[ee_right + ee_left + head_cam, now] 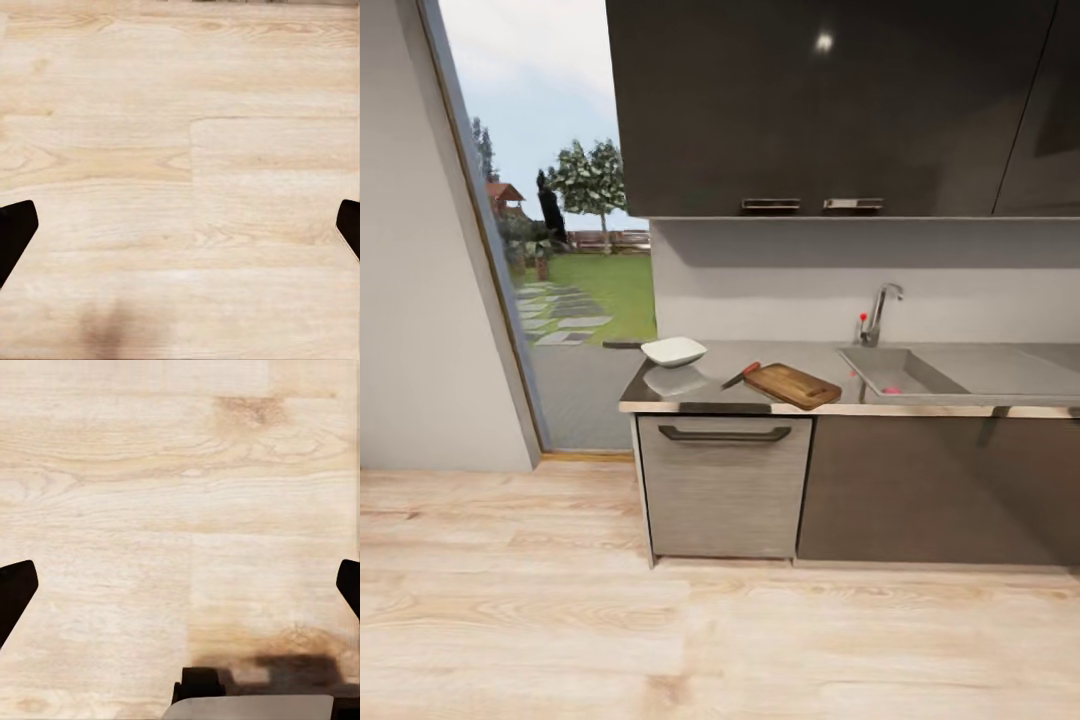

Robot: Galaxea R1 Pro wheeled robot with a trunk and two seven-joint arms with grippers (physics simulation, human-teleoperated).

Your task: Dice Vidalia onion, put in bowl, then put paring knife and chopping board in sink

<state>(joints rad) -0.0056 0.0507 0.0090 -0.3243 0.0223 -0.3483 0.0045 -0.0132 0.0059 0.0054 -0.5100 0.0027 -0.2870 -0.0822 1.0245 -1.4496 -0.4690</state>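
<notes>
Across the wooden floor, the grey countertop (710,398) carries the white square bowl (673,351) at its left end. To its right lies the brown chopping board (792,385), with the red-handled paring knife (741,375) at the board's left edge. Further right is the steel sink (960,372) with its chrome faucet (880,314). A small pinkish thing (891,389) lies in the basin; I cannot tell if it is the onion. My left gripper (181,589) and my right gripper (180,229) both hang open over bare floor planks, fingertips wide apart.
Dark wall cabinets (820,100) hang above the counter. A grey drawer front with a bar handle (724,433) sits under the bowl, dark cabinet doors (940,490) under the sink. A tall window (560,250) onto a garden is at the left. Light wooden floor (660,630) stretches between me and the counter.
</notes>
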